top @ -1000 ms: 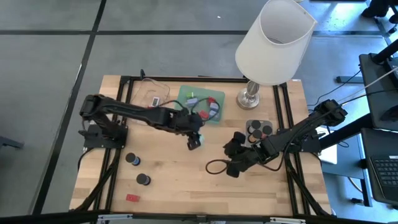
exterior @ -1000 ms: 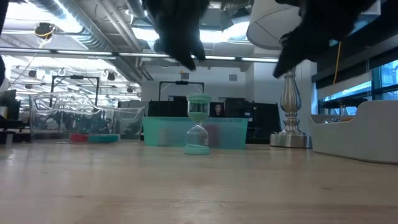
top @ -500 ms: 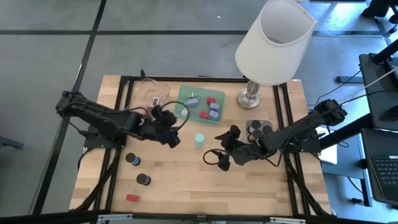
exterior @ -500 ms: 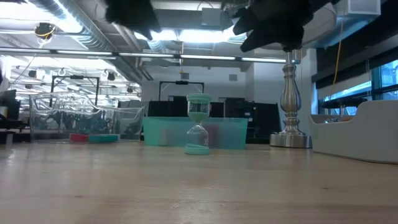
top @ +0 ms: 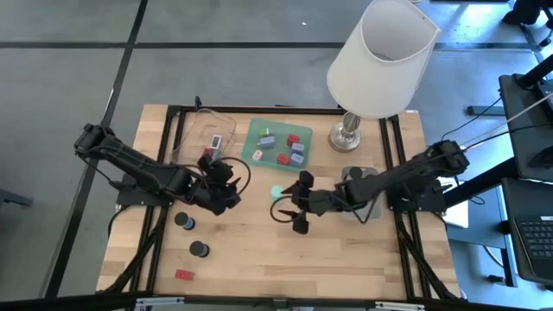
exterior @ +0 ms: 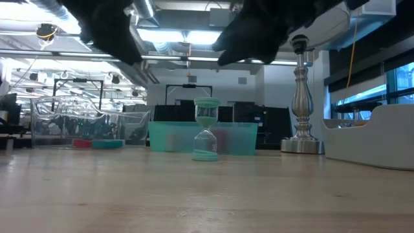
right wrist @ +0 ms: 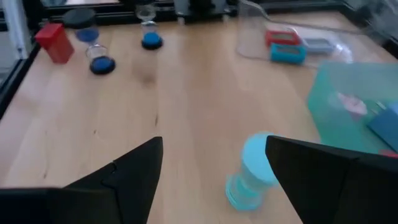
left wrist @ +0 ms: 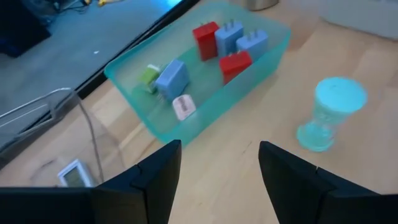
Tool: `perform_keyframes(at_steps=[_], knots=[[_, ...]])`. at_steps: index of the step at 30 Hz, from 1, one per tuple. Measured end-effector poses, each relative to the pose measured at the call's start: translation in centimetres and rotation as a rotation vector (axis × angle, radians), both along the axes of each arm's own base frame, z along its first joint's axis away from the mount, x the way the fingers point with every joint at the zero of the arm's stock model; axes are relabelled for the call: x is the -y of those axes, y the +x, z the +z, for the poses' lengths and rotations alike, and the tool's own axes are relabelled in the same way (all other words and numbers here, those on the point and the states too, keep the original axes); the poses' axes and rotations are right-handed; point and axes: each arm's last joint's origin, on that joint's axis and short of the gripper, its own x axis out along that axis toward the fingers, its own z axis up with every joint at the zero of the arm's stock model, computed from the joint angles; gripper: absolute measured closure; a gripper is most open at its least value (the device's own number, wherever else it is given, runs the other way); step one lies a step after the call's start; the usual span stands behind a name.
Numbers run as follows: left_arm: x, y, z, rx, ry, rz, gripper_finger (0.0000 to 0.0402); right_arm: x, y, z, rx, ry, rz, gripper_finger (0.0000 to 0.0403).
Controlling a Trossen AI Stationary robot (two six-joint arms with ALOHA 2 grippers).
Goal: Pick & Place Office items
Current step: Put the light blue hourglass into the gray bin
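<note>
A mint-green hourglass stands upright on its base in the middle of the table; no gripper touches it. My right gripper hovers open just right of it, and the hourglass shows ahead between its fingers. My left gripper hangs open and empty left of the hourglass. Several red and blue blocks lie in the green tray. Two black-capped hourglasses and a red block rest at the near left.
A clear tray with flat red and teal pieces sits at the far left. A grey tray with black caps lies partly under my right arm. The white-shaded lamp stands at the far right on its base.
My left gripper has drawn back from the mint-green hourglass toward the table's left edge and turned. The hourglass has stayed upright where it was. My right gripper has gone toward the table's left, up to the hourglass.
</note>
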Motion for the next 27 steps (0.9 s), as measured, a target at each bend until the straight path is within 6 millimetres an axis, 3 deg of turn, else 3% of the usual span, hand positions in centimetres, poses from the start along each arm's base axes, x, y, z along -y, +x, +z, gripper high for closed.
perform_keyframes(at_steps=[8,15,20,27], knots=[[0.0,-0.6,-1.3,-0.027,0.041,0.013,0.0188,2.2,1.5,-0.9,-0.001,-0.117,0.052,0.0114],[0.0,-0.6,-1.3,-0.026,0.043,0.009,0.0188,4.8,2.7,-2.1,-0.008,0.016,0.012,0.0114],[0.0,-0.6,-1.3,-0.026,0.043,0.009,0.0190,5.3,3.5,-2.5,0.039,0.089,0.035,0.0099],[0.0,-0.6,-1.3,-0.029,0.045,0.007,0.0188,5.5,3.5,-2.6,0.031,0.028,0.016,0.0059]])
